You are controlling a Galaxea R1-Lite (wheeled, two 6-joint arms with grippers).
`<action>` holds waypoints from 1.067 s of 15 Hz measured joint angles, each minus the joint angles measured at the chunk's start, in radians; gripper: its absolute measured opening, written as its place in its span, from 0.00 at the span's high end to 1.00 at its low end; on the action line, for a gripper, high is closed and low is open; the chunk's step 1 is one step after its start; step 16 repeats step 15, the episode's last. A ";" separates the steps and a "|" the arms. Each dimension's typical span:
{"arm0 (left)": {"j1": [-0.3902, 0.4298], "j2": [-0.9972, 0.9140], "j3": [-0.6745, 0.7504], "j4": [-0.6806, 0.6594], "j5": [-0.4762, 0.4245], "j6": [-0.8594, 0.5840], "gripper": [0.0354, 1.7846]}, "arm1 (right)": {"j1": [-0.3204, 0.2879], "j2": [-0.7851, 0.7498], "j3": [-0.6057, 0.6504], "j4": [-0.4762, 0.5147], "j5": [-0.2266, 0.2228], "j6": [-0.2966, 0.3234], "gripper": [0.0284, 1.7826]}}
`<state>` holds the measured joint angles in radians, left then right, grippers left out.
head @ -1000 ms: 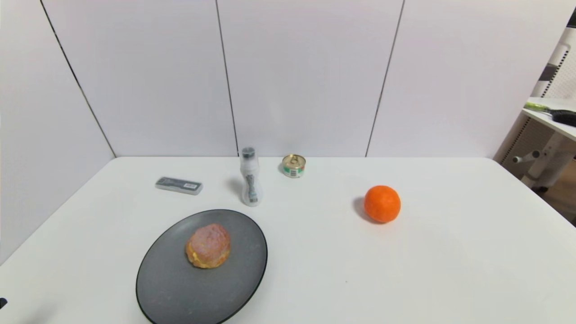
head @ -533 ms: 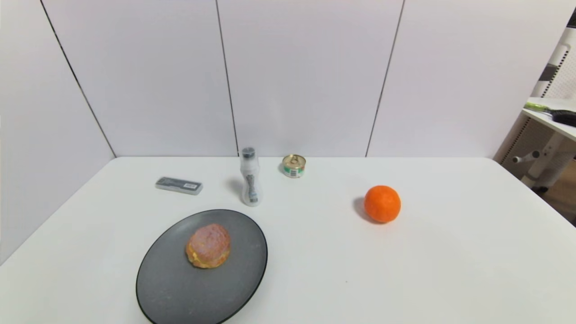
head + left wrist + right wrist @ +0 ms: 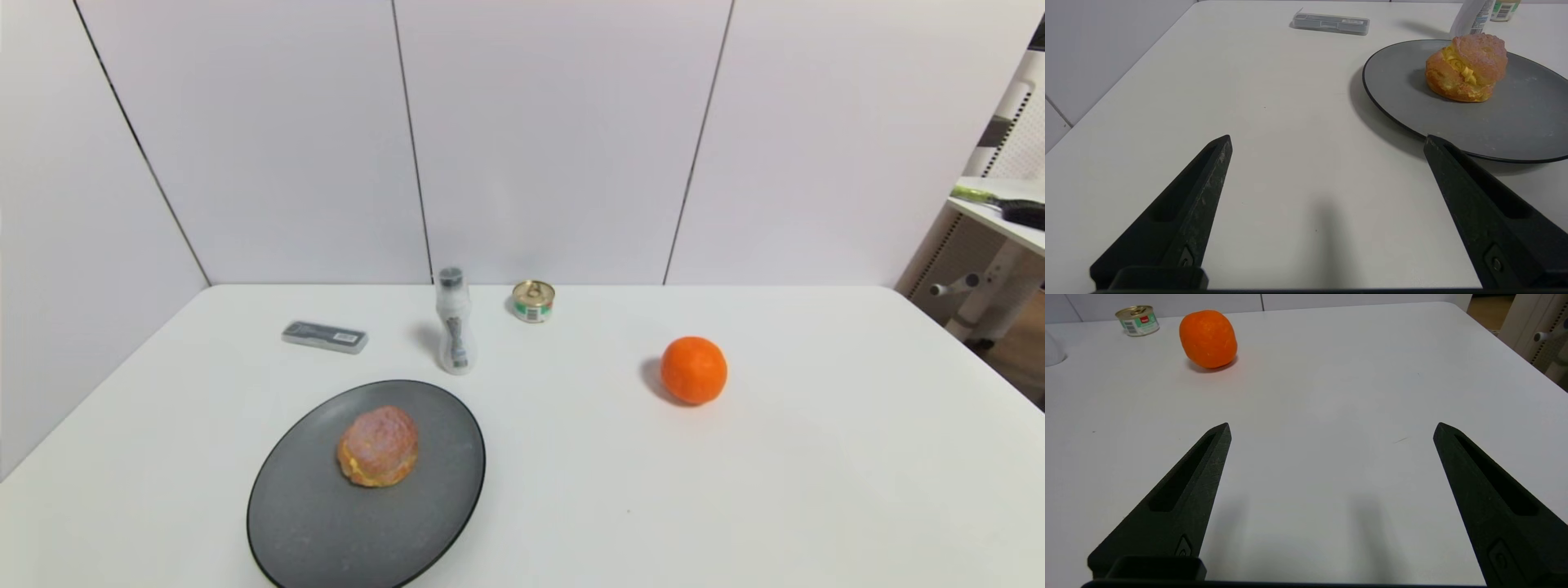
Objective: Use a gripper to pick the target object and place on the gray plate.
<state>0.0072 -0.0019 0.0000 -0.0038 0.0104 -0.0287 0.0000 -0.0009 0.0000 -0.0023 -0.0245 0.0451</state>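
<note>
The cream-puff bun (image 3: 378, 447), golden-brown with yellow filling and a pinkish top, rests on the gray plate (image 3: 310, 523) at the table's front left. It also shows in the left wrist view (image 3: 1467, 67), on the plate (image 3: 1515, 122). My left gripper (image 3: 1327, 139) is open and empty, low over bare table, short of the plate's rim. My right gripper (image 3: 1332, 428) is open and empty over bare table, well short of the orange (image 3: 1208, 339). Neither gripper shows in the head view.
An orange (image 3: 693, 370) sits right of centre. A small gold-topped can (image 3: 533, 300), a white bottle (image 3: 454, 322) and a flat gray case (image 3: 325, 336) stand toward the back. The table edge and a side desk (image 3: 1000, 212) lie at the right.
A dark bit of the left arm at the lower left corner of the head view has left the picture. Nothing else has moved.
</note>
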 joint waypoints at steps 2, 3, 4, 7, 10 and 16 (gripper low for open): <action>0.000 0.000 0.000 0.000 0.000 -0.002 0.06 | 0.000 0.000 0.000 0.000 0.000 0.000 0.04; 0.000 0.000 0.000 0.000 0.000 -0.001 0.06 | 0.000 0.000 0.000 0.000 0.000 0.000 0.04; 0.000 0.000 0.000 0.000 0.000 -0.001 0.06 | 0.000 0.000 0.000 0.000 0.000 -0.001 0.04; 0.000 0.000 0.000 0.000 0.000 -0.001 0.06 | 0.000 0.000 0.000 0.000 0.000 -0.002 0.04; 0.000 0.000 0.000 0.000 0.000 -0.001 0.06 | 0.000 0.000 0.000 0.004 0.000 -0.002 0.04; 0.000 0.000 0.000 0.000 0.000 -0.001 0.06 | 0.000 0.000 -0.001 0.001 0.001 -0.003 0.04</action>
